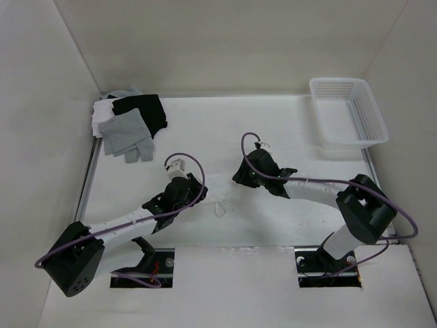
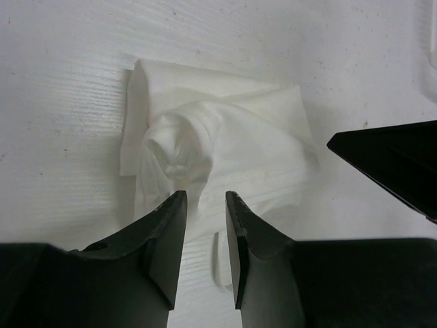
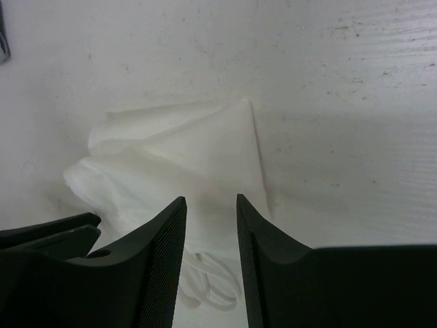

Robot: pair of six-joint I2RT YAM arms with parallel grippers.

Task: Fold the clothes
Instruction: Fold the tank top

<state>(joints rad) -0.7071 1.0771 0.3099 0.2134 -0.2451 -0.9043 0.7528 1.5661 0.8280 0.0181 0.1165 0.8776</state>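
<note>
Left hand (image 2: 205, 197) first: its jaws stand a little apart, right at one edge of the clothes (image 2: 225, 143). I can see white fabric through the gap, but nothing looks pinched. Right hand (image 3: 210, 199) is the same story from the opposite side, jaws partly open and gripping nothing. My guess is they sit face to face like that because each one is lined up on its own edge of the white top, ready to carry a fold across. The top lies bunched on the desk (image 1: 287, 130), well apart from the basket (image 1: 348, 113), off to its left and nearer the arm bases, between the two hands.

Overhead, white cloth on white desk basically vanishes, and only the strap loops (image 1: 222, 207) give it away. Left wrist camera shows a rolled, puckered lump in the middle with flatter layers around it, so not a tidy fold yet imo. Right wrist camera shows a flat triangular flap, plus the straps trailing toward the camera. Only the overhead shows the pile of grey and black garments (image 1: 130, 126), far left of the basket along the same back edge.
</note>
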